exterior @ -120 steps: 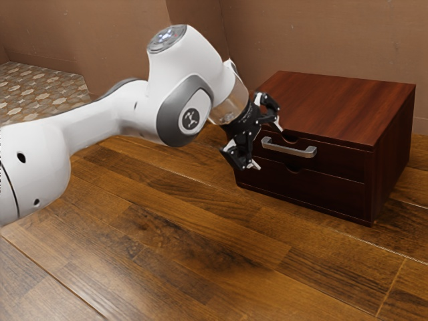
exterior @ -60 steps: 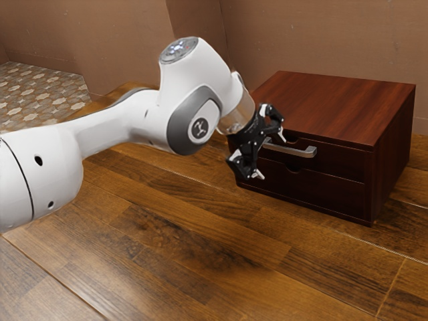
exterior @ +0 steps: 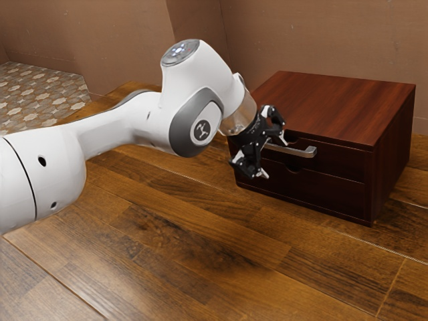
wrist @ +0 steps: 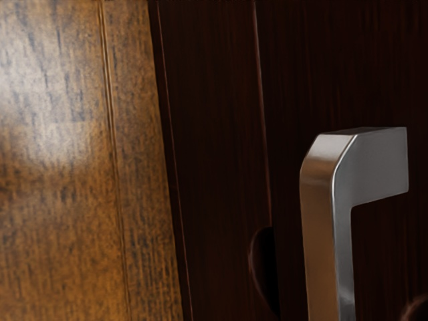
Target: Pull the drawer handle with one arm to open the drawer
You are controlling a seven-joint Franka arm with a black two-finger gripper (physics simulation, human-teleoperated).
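Note:
A dark red-brown cabinet [exterior: 341,107] stands on the wooden floor with two drawers in its front. The upper drawer [exterior: 334,159] carries a silver bar handle [exterior: 294,150] and its front looks level with the lower drawer [exterior: 314,187]. My black gripper [exterior: 261,146] is open at the handle's end nearest the exterior view's left, with one finger above the bar and one below. In the wrist view the handle [wrist: 324,221] is close in front of my hand, against the dark drawer front [wrist: 214,134].
The cabinet sits close to the brown wall [exterior: 321,33] behind it. Plank floor [exterior: 200,254] stretches out in front and to the exterior view's left, and a tiled patch [exterior: 33,90] lies at the far left.
My arm has reached toward the exterior view's right. The gripper has moved from the cabinet's corner to the near end of the upper handle and turned a little.

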